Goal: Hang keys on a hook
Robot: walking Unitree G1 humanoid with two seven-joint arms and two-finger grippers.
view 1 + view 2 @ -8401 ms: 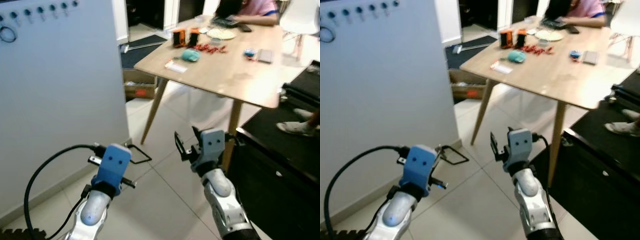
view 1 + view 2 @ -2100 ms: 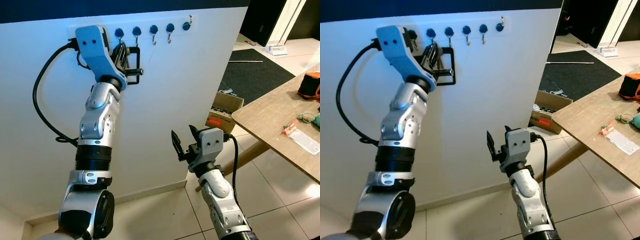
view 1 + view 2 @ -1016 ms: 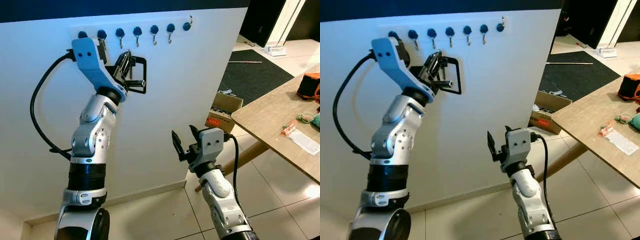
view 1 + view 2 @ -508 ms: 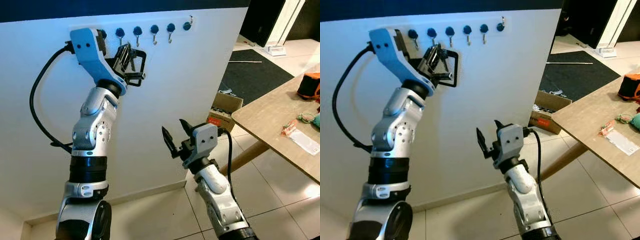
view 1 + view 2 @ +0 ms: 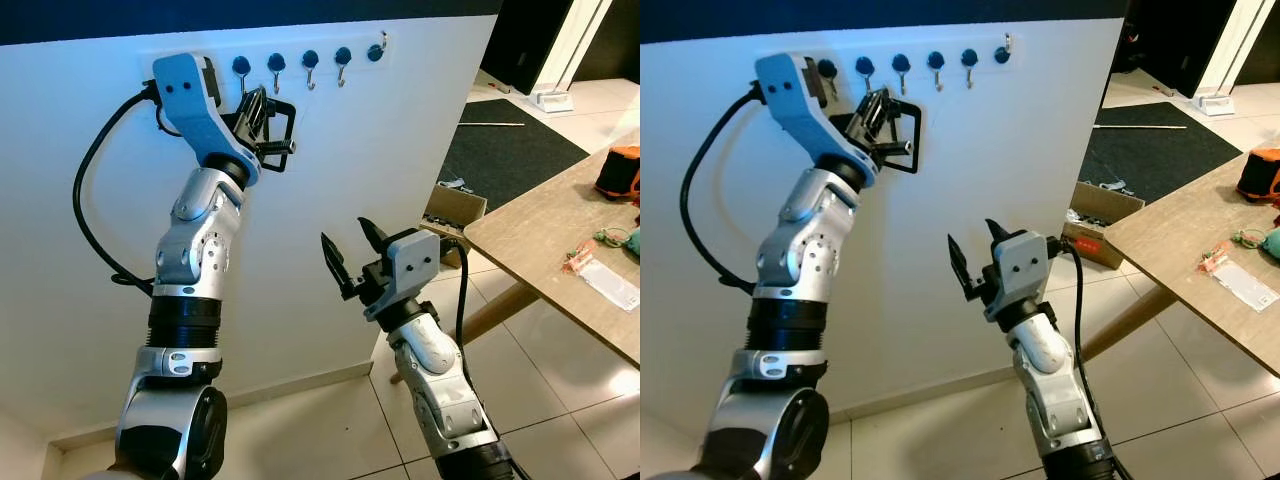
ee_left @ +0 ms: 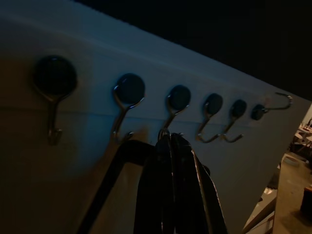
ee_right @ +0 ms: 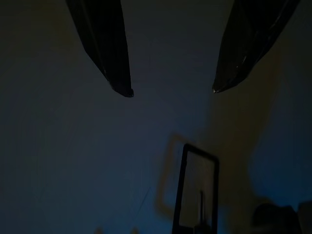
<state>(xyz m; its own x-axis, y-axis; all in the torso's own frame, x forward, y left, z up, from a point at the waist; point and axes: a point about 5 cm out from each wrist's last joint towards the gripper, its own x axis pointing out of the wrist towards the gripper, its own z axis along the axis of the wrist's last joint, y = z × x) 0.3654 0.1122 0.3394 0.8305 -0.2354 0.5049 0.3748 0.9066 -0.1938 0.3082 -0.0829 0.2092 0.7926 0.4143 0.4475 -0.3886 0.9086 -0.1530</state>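
Left gripper (image 5: 262, 108) raised against white wall (image 5: 400, 150), fingers pressed together, pinching keys (image 6: 168, 146) just under third hook (image 6: 171, 109) of hook row (image 5: 309, 62); whether ring is touching hook, cannot tell. Right gripper (image 5: 350, 255) hovering lower, fingers spread wide, gripping nothing.

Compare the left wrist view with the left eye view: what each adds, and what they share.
Left wrist view: a close look at the key ring beside the tip of a hook, just above the shut jaws of the left gripper. Left eye view: both arms, the right gripper with jaws open, the wooden table, the cardboard box. Shared: the row of hooks on the white wall.
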